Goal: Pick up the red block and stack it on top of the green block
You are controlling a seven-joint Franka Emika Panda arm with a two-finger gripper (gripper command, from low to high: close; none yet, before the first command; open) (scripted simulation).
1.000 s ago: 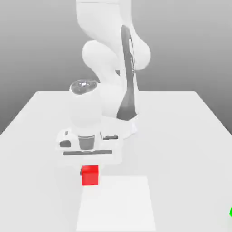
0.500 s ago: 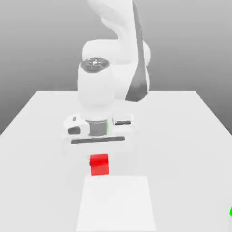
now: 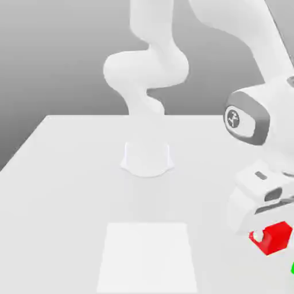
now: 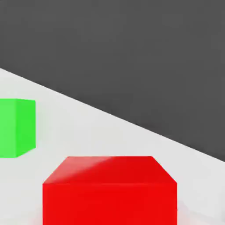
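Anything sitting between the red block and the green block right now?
Nothing: in the hand view only bare white table separates the red block from the green block.

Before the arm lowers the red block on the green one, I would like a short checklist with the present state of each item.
1. The gripper is shut on the red block: ok.
2. Red block lifted off the table: ok.
3. Green block in sight and nothing on top of it: ok.
4. Red block directly above the green block: not ok; in the hand view the green one sits off to one side.
5. Red block level in the grip: ok; it looks square in the hand view.
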